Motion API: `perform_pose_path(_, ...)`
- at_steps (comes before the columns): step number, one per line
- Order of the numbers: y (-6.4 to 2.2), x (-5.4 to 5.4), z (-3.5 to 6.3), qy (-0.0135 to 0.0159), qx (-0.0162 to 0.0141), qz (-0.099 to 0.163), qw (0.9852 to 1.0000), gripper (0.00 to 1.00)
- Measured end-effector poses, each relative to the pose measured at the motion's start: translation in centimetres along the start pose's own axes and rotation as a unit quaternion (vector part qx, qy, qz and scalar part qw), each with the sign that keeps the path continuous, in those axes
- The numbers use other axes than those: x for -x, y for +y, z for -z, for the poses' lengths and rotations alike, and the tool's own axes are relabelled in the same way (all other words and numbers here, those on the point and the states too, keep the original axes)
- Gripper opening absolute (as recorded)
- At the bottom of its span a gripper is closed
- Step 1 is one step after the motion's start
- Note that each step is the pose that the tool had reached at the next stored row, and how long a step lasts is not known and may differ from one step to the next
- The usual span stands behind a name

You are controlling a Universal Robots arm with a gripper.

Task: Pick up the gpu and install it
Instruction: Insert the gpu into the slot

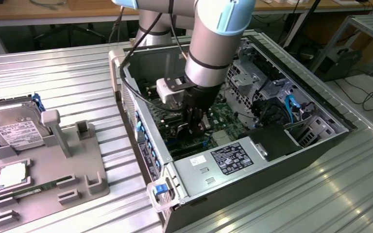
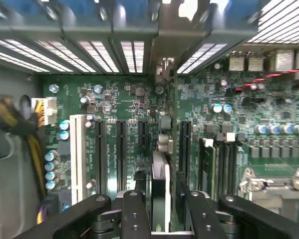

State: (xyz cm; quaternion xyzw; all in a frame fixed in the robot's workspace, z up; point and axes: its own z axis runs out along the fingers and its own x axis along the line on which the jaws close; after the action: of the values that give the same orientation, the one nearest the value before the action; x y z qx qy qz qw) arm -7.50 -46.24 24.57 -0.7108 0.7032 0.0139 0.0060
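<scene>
The gpu (image 2: pixel 159 167) is a thin dark card seen edge-on, standing upright in a slot of the green motherboard (image 2: pixel 114 97), in line with the black expansion slots. My gripper (image 2: pixel 160 180) straddles it, with one black finger (image 2: pixel 135 199) on each side and a thin gap showing beside the card. In the exterior view the gripper (image 1: pixel 196 127) reaches straight down into the open computer case (image 1: pixel 316 131), low over the board, and its body covers the card.
Yellow and black cables (image 2: pixel 25 129) hang at one side of the board and memory sticks (image 2: pixel 219 159) stand on the other. Outside the case, a grey fixture (image 1: pixel 57 170) holds a silver hard drive (image 1: pixel 15 127) and a green memory stick (image 1: pixel 34 190). The power supply (image 1: pixel 228 162) fills the case's near corner.
</scene>
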Motion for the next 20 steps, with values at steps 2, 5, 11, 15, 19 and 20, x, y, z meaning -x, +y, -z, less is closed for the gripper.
perform_pose_path(2, 0.01, 0.0, 0.99, 0.0001, -0.0007, 0.000, 1.0000, 0.35)
perform_pose_path(5, 0.03, 0.1, 2.54, 0.0012, -0.0014, 0.000, 1.0000, 0.35)
perform_pose_path(11, 0.05, 0.1, 4.04, 0.0019, -0.0027, 0.000, 1.0000, 0.35)
perform_pose_path(15, 0.04, 0.1, 4.05, 0.0020, -0.0028, 0.000, 1.0000, 0.15)
perform_pose_path(19, 0.05, 0.1, 4.05, 0.0020, -0.0028, 0.000, 1.0000, 0.11)
perform_pose_path(20, 0.04, 0.1, 4.05, 0.0020, -0.0028, 0.000, 1.0000, 0.11)
